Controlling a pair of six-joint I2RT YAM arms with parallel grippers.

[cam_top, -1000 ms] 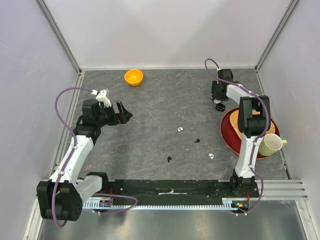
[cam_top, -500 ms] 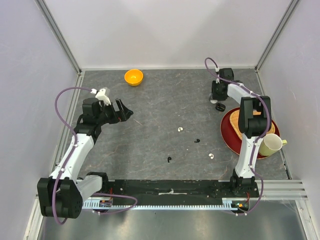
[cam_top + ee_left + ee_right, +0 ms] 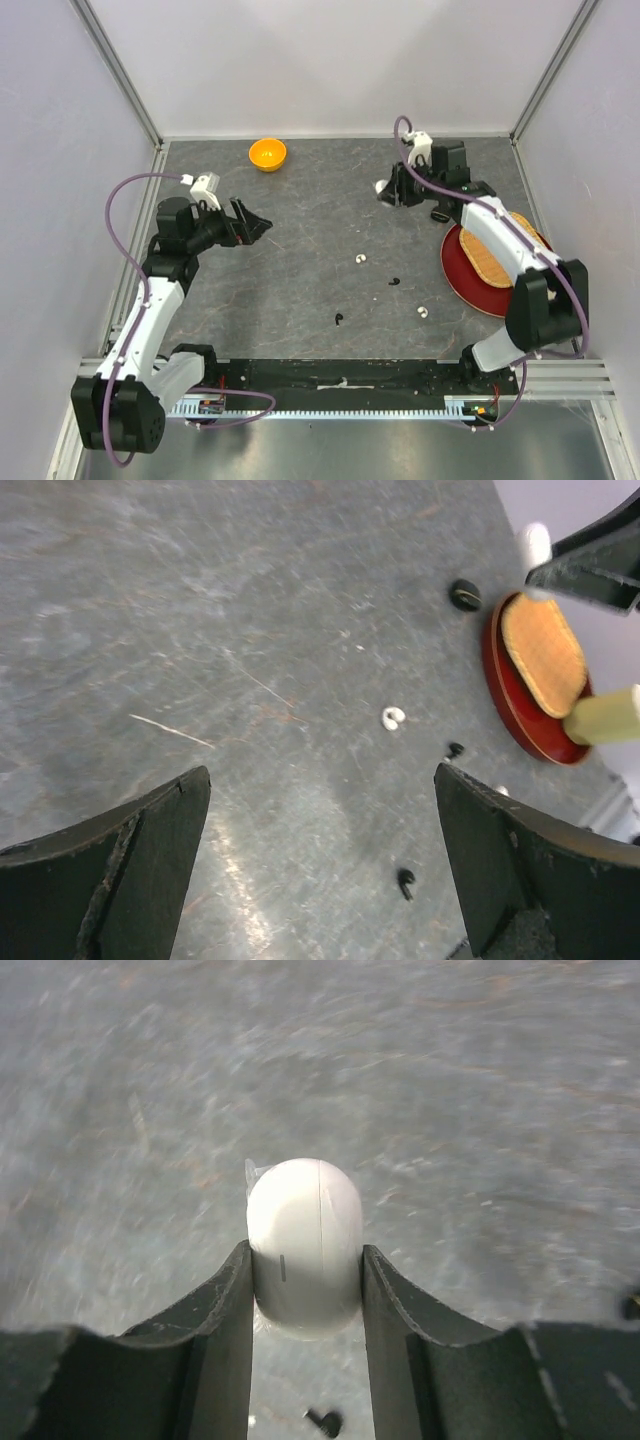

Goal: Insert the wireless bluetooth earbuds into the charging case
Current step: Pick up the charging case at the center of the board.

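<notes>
Right gripper: clenched on the white case, a smooth egg-shaped shell with a seam, pinched at its sides over the far part of the table.
Left gripper: spread wide, holding nothing.
Black case: just beside the red plate.
Earbuds: white earbuds and black earbuds lie loose mid-table, apart from each other.
Handling: expect light, hard, glossy plastic that slips easily, so pinch each bud across its body rather than its stem, and gently.

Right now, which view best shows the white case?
Right wrist: the white case sits centred, seam visible, pinched in the right tool. Top view shows a small white blob; left wrist, a blurred bit.
</notes>
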